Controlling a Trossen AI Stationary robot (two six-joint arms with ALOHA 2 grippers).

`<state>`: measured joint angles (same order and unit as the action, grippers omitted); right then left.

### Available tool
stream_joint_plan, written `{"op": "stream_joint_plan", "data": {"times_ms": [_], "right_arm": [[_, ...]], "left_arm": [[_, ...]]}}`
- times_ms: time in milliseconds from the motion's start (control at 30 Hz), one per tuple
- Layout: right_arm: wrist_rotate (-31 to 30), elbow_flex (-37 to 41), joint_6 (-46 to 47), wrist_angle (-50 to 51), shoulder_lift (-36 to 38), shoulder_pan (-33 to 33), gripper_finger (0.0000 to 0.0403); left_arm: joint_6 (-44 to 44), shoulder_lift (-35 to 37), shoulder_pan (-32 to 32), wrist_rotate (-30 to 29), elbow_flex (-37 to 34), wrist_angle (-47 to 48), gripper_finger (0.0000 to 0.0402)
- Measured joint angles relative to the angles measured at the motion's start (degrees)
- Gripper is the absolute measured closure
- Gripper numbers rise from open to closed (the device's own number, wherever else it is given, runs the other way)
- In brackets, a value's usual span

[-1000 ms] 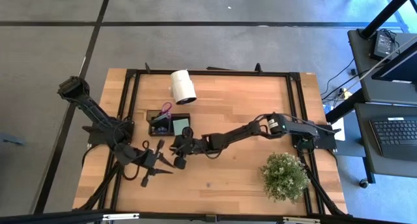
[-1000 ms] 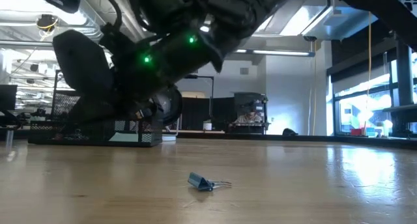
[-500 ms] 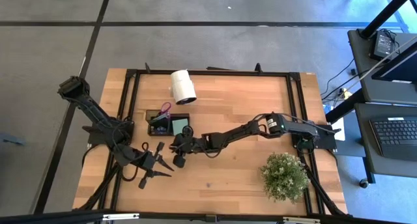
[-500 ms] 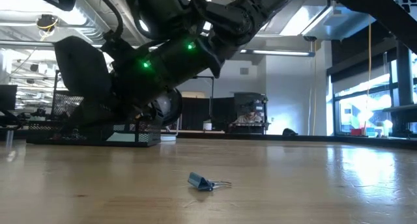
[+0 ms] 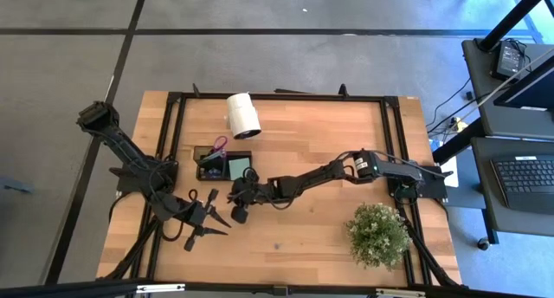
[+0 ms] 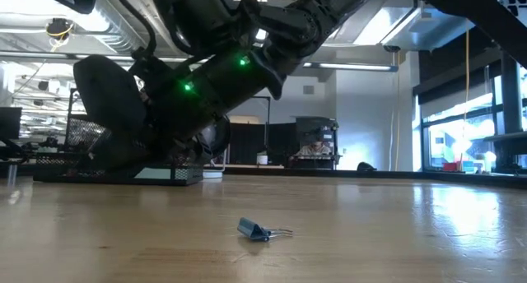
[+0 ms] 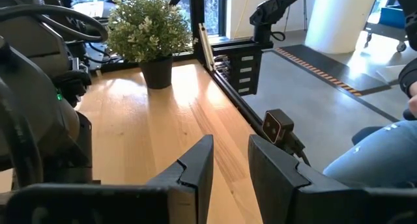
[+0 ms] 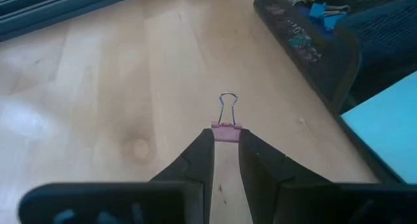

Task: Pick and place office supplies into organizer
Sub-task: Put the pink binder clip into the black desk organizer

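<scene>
Now, right gripper (image 8: 220, 160): pinching pink binder clip (image 8: 226, 130), just beside the organizer (image 5: 227, 165).
Left gripper (image 7: 229, 160): fingers apart, empty, near table's left front edge.
Blue clip (image 6: 262, 230): lying mid-table.

Bright even daylight; window glare on table (image 6: 461, 202) at low view; near arms blurred.
</scene>
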<state>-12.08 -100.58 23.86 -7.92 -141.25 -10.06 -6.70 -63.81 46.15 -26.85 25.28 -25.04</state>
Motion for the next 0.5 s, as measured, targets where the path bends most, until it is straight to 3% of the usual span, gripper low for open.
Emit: {"op": "stream_joint_plan", "data": {"times_ms": [500], "right_arm": [[0.7,0.0,1.5,0.6,0.0,-0.8,0.0325]], "left_arm": [[-0.1,0.0,0.0,0.0,0.0,1.1,0.0311]]}}
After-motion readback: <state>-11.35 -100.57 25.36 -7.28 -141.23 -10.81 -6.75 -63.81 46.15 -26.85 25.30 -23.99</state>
